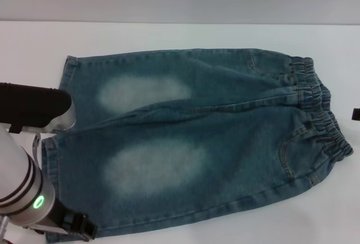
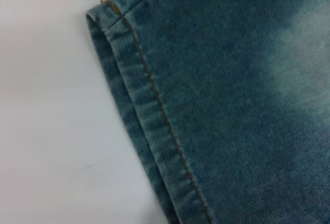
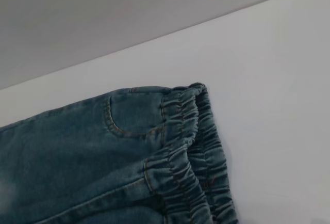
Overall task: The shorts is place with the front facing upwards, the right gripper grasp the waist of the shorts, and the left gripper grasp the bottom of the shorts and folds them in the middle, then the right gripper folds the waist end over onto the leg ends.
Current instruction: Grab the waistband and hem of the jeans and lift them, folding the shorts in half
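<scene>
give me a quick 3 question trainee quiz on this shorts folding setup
1. True or false: the shorts lie spread flat on the white table, not yet folded.
2. Which end of the shorts lies on the robot's right side? A) the waist B) the leg ends C) neither, they point at the robot
3. Fill in: the left arm, the one with the ____ glowing ring, sits over the near leg hem.

Key: 1 true. 2 A. 3 green. Only a small dark bit at the head view's right edge might be the right gripper, so whether it is open or closed cannot be judged.
</scene>
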Action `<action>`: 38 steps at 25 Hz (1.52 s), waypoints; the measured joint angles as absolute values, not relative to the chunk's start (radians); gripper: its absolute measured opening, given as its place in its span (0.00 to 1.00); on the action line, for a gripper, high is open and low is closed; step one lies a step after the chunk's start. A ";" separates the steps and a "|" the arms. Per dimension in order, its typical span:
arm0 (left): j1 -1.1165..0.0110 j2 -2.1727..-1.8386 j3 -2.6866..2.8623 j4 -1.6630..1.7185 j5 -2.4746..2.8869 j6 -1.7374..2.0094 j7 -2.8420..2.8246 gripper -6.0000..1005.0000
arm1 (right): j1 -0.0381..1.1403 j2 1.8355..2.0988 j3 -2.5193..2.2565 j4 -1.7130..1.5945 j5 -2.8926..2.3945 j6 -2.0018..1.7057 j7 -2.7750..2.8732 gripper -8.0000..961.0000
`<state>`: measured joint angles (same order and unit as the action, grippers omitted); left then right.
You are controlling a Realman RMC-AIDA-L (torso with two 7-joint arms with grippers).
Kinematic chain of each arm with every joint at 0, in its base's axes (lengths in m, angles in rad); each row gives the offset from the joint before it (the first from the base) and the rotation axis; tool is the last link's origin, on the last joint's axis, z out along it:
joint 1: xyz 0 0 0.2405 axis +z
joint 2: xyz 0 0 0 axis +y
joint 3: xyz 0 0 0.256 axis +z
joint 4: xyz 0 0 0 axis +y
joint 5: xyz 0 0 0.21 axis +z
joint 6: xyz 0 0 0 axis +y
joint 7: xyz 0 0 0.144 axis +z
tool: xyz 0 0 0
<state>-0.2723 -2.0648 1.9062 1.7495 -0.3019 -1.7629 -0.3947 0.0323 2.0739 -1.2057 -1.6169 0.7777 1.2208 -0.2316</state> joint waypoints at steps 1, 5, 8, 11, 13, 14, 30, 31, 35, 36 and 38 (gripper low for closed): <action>-0.274 -2.065 1.907 1.746 -0.302 -1.762 -0.395 0.78 | 0.032 2.074 -1.206 -1.617 0.778 1.221 -0.232 0.76; -0.277 -2.064 1.912 1.739 -0.304 -1.756 -0.394 0.77 | 0.032 2.074 -1.202 -1.617 0.778 1.229 -0.232 0.76; -0.277 -2.063 1.913 1.736 -0.304 -1.754 -0.394 0.76 | 0.032 2.074 -1.200 -1.617 0.778 1.230 -0.232 0.76; -0.278 -2.063 1.913 1.731 -0.304 -1.751 -0.394 0.74 | 0.033 2.074 -1.199 -1.618 0.778 1.230 -0.232 0.76; -0.279 -2.063 1.913 1.724 -0.304 -1.750 -0.394 0.74 | 0.033 2.074 -1.199 -1.618 0.778 1.230 -0.232 0.76; -0.279 -2.063 1.913 1.721 -0.304 -1.749 -0.394 0.73 | 0.033 2.074 -1.199 -1.618 0.778 1.230 -0.232 0.76; -0.325 -2.063 1.916 1.684 -0.308 -1.750 -0.367 0.58 | 0.032 2.074 -1.196 -1.625 0.778 1.235 -0.231 0.76; -0.327 -2.063 1.916 1.684 -0.309 -1.750 -0.365 0.56 | 0.031 2.074 -1.196 -1.626 0.778 1.236 -0.231 0.76; -0.329 -2.065 1.914 1.692 -0.319 -1.751 -0.358 0.48 | 0.031 2.075 -1.199 -1.627 0.778 1.236 -0.229 0.76; -0.329 -2.065 1.914 1.693 -0.323 -1.749 -0.357 0.44 | 0.031 2.075 -1.200 -1.627 0.778 1.236 -0.228 0.76; -0.330 -2.065 1.913 1.694 -0.328 -1.747 -0.355 0.36 | 0.031 2.075 -1.201 -1.628 0.778 1.237 -0.226 0.76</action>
